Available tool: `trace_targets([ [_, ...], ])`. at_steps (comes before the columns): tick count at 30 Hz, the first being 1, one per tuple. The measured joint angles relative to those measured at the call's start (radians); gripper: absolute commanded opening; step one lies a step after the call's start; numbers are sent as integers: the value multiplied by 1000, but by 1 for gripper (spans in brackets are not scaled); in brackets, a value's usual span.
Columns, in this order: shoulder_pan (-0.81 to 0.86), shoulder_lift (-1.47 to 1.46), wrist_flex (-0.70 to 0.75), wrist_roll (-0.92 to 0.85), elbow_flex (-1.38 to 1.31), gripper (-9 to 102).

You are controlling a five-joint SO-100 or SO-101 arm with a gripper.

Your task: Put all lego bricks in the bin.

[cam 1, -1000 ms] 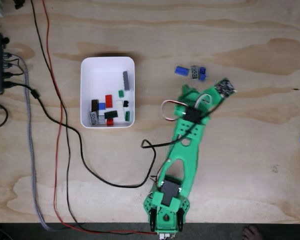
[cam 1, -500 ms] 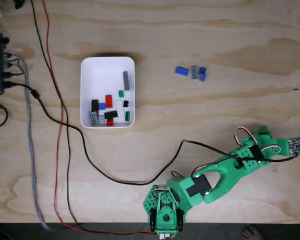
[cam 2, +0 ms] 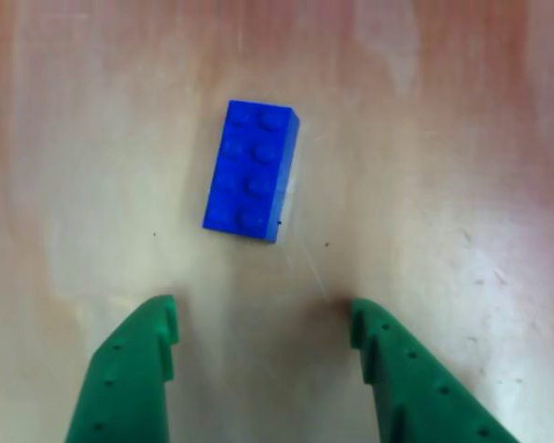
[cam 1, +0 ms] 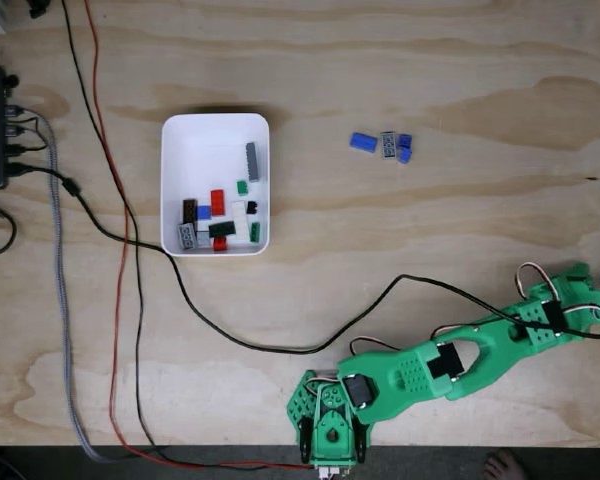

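Pale plywood tabletop lies under my end effector, released, fingers spread short of the blue brick, which sits skewed. Descending now, I could nudge it aside or pinch a corner. Other bricks wait in the bin.

Lego bricks and white bin on plywood

The bin holds about ten mixed bricks; four lie in a cluster nearby, one blue brick flat, studs up.
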Motion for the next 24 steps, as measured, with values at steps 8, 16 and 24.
trace_targets([
  [8,-9,-118,-150,37,-100,21],
  [16,-9,-160,-206,-12,-124,8],
  [24,-9,-160,-233,-120,-101,0],
])
